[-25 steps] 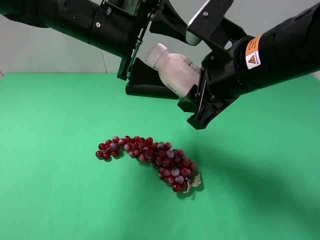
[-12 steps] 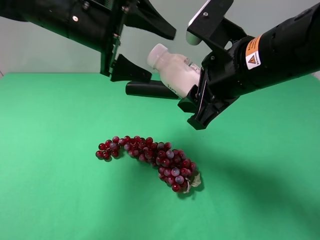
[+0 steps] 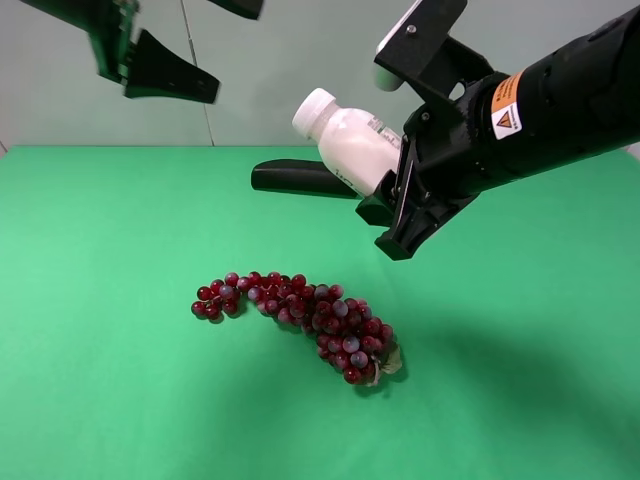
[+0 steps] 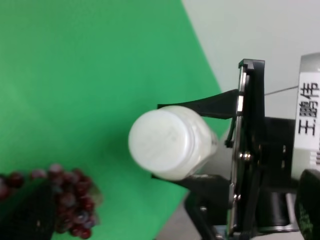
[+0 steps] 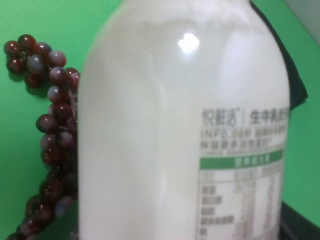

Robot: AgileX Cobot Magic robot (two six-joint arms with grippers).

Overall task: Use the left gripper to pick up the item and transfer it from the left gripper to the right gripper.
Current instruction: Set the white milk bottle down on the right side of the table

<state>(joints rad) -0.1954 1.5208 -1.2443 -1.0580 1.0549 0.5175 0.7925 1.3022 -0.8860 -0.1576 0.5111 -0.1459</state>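
Green table (image 3: pixel 100 400): grape bunch (image 3: pixel 300 318), black case (image 3: pixel 295 178).

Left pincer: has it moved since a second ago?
Yes. The left pincer has pulled back up and leftward, away from the long black case, leaving the bottle in the right pincer.

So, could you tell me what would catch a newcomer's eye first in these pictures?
The white bottle stands out first, held in mid-air above the green table and clamped at its base by the right gripper with the orange sticker. Next comes the bunch of red grapes, lying on the table below it, near the middle. The left gripper hangs open at the upper left, clear of the bottle.
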